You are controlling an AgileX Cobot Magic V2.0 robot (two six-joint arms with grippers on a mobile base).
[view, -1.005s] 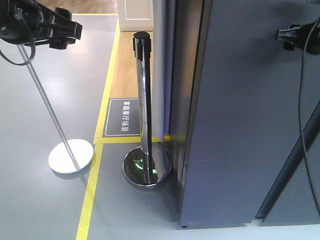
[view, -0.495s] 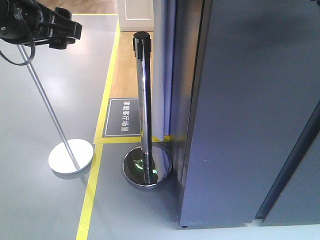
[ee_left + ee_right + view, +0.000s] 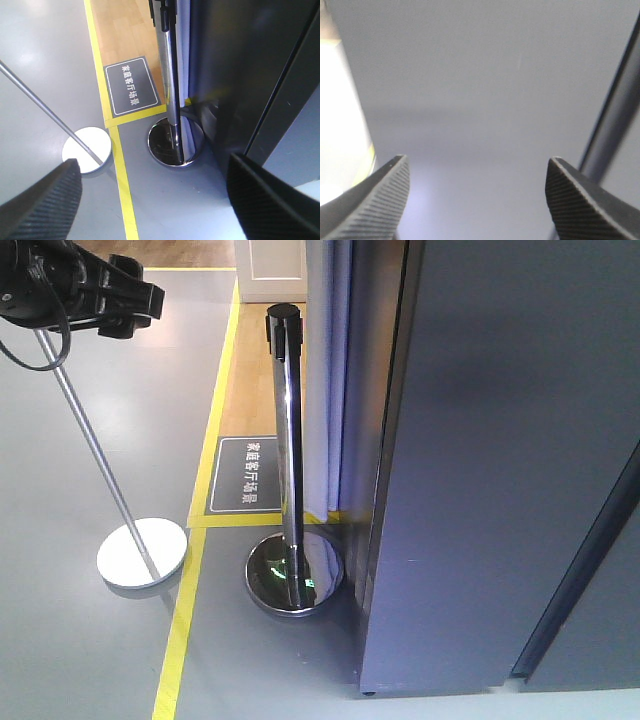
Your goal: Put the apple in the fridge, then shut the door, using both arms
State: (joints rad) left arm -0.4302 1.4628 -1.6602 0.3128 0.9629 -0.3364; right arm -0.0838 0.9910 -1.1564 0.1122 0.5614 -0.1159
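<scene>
The right arm is gone from the front view. A second ago its black gripper sat at the right edge against the grey panel; now that spot is bare. Nothing else has shifted: the door (image 3: 500, 470) fills the right half, dark grey face outward, looking shut or nearly so, though its closing edge is hard to read. My read is that the push on the door is done or almost done.

The right gripper (image 3: 475, 195) has its jaws spread wide with nothing between them, and directly ahead of it lies plain grey panel, very close. The left gripper (image 3: 150, 200) is also spread and empty, hanging high with the floor below it. The chrome post (image 3: 172, 90) stands just ahead of it and the fridge (image 3: 235, 65) ahead to its right.

The apple shows in none of the 3 views, so presumably it is inside, behind the door.
</scene>
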